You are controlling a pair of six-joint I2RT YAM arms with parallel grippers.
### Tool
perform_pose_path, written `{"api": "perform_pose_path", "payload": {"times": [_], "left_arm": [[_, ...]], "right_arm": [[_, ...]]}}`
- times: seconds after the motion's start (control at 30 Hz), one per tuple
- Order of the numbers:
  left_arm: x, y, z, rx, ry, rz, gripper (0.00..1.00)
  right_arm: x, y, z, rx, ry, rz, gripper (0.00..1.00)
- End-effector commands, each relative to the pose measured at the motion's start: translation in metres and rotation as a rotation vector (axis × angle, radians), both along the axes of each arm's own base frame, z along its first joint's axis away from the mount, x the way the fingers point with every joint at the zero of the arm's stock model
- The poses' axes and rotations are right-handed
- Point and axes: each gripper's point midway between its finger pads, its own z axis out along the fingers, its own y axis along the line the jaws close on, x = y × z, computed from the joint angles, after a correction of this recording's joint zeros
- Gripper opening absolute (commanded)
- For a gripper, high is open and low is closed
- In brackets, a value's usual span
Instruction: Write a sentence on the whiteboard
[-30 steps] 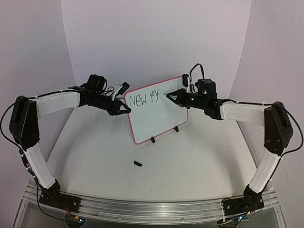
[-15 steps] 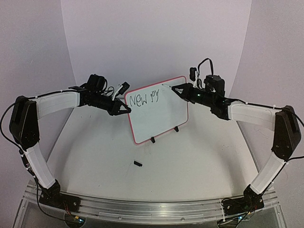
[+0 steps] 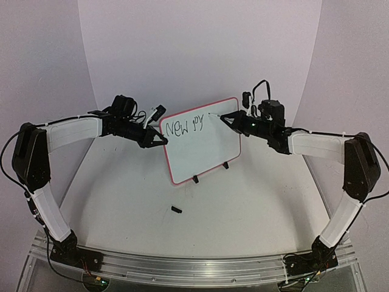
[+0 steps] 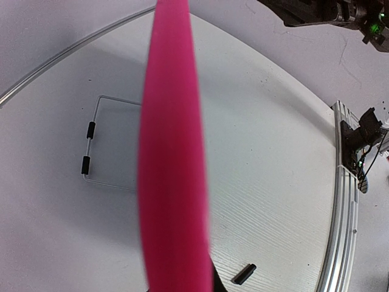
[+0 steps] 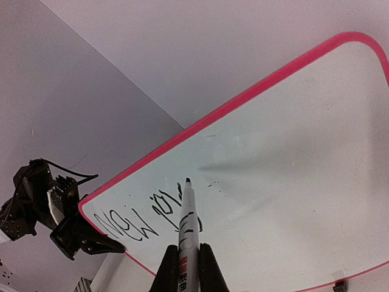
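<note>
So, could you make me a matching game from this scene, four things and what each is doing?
1 whiteboard
2 marker pen
3 left fingers
4 small black piece

A pinched in the right fingers
B lying loose on the table
C standing, words written on it
D clamped on the board's left edge

Pairs: 1-C, 2-A, 3-D, 4-B.

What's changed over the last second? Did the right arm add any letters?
The right end effector, shut on the marker, moved up toward the top edge of the whiteboard, then settled slightly lower. Nothing was taken hold of or let go, and no new stroke appeared. Unchanged: the left end effector clamped on the board's left edge, the lettering, and the small black piece in front of the board.
</note>
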Motion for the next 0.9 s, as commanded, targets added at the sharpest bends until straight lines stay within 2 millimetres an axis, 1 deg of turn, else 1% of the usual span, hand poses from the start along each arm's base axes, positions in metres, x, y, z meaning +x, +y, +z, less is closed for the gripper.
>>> {"api": "perform_pose_path", "payload": {"times": [0.0,0.37,0.57,0.87], "left_arm": [[-0.017,-0.002,-0.022,0.066,0.074,-0.035,0.0],[-0.017,-0.002,-0.024,0.069,0.077,-0.036,0.0],[-0.016,-0.002,-0.026,0.071,0.078,-0.035,0.0],[-0.016,-0.002,-0.026,0.071,0.081,-0.035,0.0]], "right_arm": [[0.007,0.006,0.019,0.045,-0.046,0.02,0.0],[0.014,0.006,0.017,0.048,-0.047,0.011,0.0],[0.016,0.012,0.013,0.05,-0.041,0.044,0.0],[0.011,0.018,0.004,0.05,-0.016,0.088,0.0]]}}
